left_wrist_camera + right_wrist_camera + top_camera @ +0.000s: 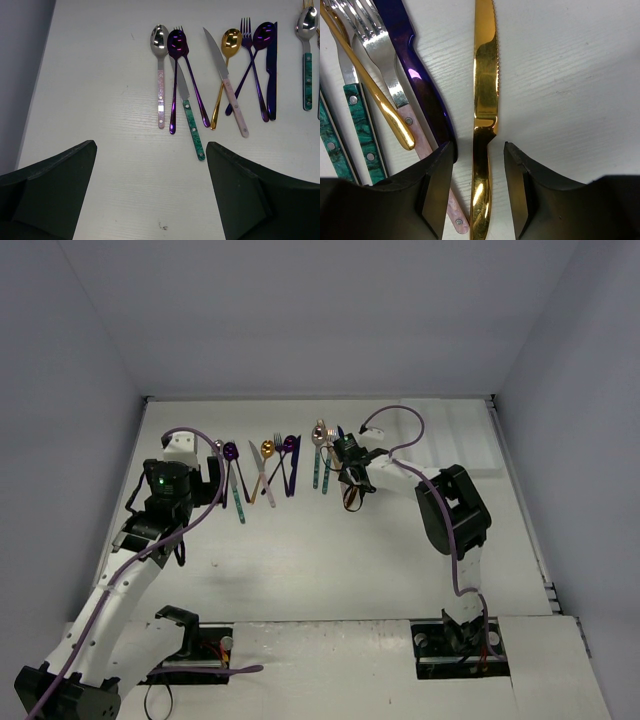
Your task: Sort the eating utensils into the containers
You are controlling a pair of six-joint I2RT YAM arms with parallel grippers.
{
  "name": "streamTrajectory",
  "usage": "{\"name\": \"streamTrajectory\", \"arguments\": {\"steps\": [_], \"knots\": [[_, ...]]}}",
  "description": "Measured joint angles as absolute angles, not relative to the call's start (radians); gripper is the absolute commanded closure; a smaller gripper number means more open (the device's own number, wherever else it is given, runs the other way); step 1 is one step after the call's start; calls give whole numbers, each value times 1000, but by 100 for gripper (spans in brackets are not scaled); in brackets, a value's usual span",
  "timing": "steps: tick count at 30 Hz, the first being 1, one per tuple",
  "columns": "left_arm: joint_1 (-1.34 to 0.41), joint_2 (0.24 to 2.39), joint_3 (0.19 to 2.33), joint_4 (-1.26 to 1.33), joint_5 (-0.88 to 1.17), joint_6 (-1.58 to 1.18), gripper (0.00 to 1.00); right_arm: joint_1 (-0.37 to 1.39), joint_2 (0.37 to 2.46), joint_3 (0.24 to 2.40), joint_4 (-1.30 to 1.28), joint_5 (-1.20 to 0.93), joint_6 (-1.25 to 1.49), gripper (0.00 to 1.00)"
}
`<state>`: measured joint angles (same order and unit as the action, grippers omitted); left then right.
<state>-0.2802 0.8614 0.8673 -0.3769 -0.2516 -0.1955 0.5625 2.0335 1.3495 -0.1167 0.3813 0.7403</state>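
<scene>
The utensils [270,465] lie in a row at the back of the table. In the left wrist view I see a silver spoon with a pink handle [160,75], a purple spoon [175,75], a teal-handled knife [192,125], a pink-handled knife [227,85], a gold spoon [225,65] and a dark blue knife [271,70]. My left gripper [150,195] is open and empty, short of them. My right gripper [479,190] is open, with its jaws on either side of the gold knife's [485,75] handle. I cannot make out the white tray.
Left of the gold knife lie a dark blue knife [417,75], a pink-handled silver fork [385,55], a gold handle [375,95] and teal handles [362,130]. The right arm's cable [400,425] loops over the back of the table. Walls stand close on three sides.
</scene>
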Motion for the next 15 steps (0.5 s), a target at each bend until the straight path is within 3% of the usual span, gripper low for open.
{"name": "streamTrajectory", "arguments": {"steps": [15], "knots": [[-280, 861, 867, -377, -251, -196, 10, 562, 1984, 1342, -123, 385, 732, 59]]}}
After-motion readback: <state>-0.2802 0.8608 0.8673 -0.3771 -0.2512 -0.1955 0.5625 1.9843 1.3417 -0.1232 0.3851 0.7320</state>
